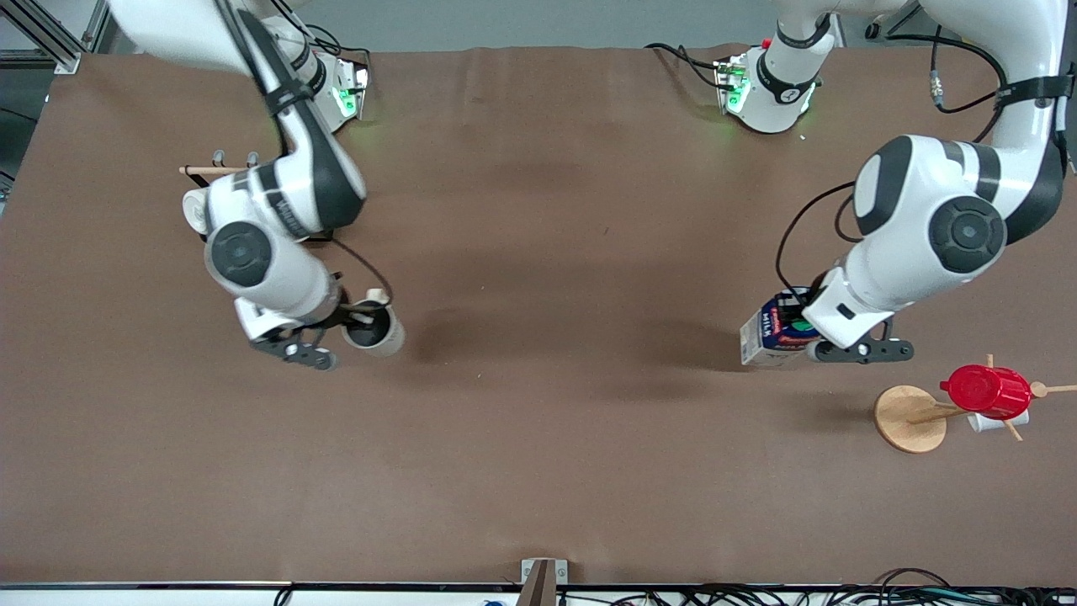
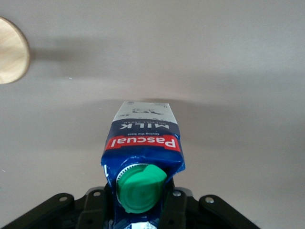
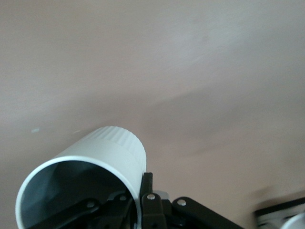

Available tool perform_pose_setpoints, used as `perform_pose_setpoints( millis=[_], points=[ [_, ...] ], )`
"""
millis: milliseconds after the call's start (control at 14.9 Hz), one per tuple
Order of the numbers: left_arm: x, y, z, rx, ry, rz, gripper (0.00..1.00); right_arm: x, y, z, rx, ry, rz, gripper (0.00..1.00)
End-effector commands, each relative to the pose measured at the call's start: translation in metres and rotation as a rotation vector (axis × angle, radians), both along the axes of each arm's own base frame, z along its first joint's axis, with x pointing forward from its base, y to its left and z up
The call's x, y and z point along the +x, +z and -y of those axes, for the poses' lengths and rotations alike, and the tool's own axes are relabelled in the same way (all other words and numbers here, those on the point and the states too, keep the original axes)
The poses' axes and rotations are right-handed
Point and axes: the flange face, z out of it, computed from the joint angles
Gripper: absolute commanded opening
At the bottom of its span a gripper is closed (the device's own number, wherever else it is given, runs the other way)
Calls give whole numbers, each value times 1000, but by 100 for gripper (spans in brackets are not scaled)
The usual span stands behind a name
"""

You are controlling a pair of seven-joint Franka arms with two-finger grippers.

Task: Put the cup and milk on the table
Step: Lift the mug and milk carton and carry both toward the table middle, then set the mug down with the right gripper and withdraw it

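Note:
My right gripper (image 1: 353,321) is shut on the rim of the off-white cup (image 1: 377,333), one finger inside its dark grey inside and one outside. It holds the cup tilted over the table (image 1: 538,252) toward the right arm's end. In the right wrist view the cup (image 3: 112,148) is at the lower left. My left gripper (image 1: 803,326) is shut on the gabled top of the blue and white milk carton (image 1: 764,335), over the table toward the left arm's end. In the left wrist view the milk (image 2: 143,138) with its green cap sits between the fingers (image 2: 174,210).
A wooden mug tree with a round base (image 1: 909,418) stands nearer the front camera than the milk; it bears a shiny red cup (image 1: 986,390) and a white mug (image 1: 994,422). Its base shows in the left wrist view (image 2: 12,50). Another rack (image 1: 210,170) with a white mug (image 1: 195,209) stands under the right arm.

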Motion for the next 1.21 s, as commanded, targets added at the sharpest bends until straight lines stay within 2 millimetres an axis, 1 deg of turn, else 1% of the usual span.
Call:
perform_pose_setpoints(
  millis=[0,67,201,336,470,537,604,671,738,872,940,1007,1074,1141],
  points=[
    [-1,7,41,-11,63,-1,38,1,-8,-41,11,-29,33,0],
    [-3,9,60,-8,93,5,38,-4,-16,-60,16,-25,45,0],
    [-4,10,89,-8,141,14,38,-11,-36,-84,24,-3,62,1],
    [-4,7,109,-7,175,16,38,-17,-57,-105,32,-7,76,1],
    [-2,6,120,-10,199,22,38,-24,-71,-117,33,11,77,2],
    [-3,5,128,-10,212,22,38,-31,-80,-129,33,28,74,2],
    [-6,0,136,-4,217,16,38,-37,-86,-140,35,41,78,2],
    [-8,-1,141,-2,226,14,38,-40,-94,-147,40,39,87,3],
    [-9,-3,145,0,231,11,38,-44,-103,-153,40,46,87,3],
    [-5,0,148,-8,240,20,38,-47,-105,-155,39,53,85,4],
    [-7,-5,154,-4,249,14,38,-48,-107,-157,39,55,84,14],
    [-8,-4,161,-6,259,17,38,-47,-112,-156,34,55,80,36],
    [-6,-9,167,-5,267,15,38,-48,-114,-156,31,55,77,60],
    [-6,-11,174,-4,279,16,38,-48,-113,-156,31,51,77,89]
  ],
)
